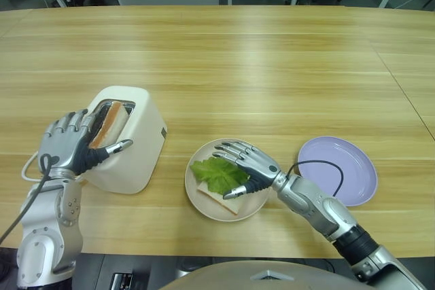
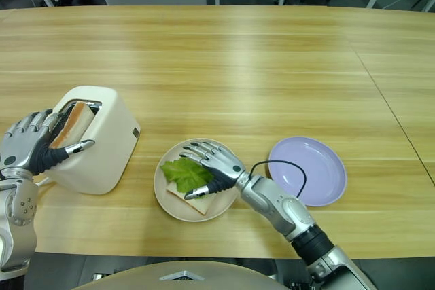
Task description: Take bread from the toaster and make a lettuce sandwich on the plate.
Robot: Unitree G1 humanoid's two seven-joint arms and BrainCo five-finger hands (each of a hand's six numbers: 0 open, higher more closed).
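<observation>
A cream toaster [image 1: 132, 144] stands tilted at the table's front left with one slice of bread [image 1: 109, 124] in its slot. My left hand [image 1: 75, 144] is at the toaster's left side, fingers open beside the bread slice. On the beige plate [image 1: 204, 203] lies a bread slice [image 1: 224, 201] topped with a green lettuce leaf [image 1: 216, 173]. My right hand [image 1: 246, 165] rests over the plate's right part, fingers spread and touching the lettuce, holding nothing.
An empty lilac plate [image 1: 343, 168] sits to the right of the beige plate, with my right arm's black cable [image 1: 325, 164] looping over its near rim. A white cord [image 1: 28, 165] trails from the toaster's left. Chair and table legs stand beyond the far edge.
</observation>
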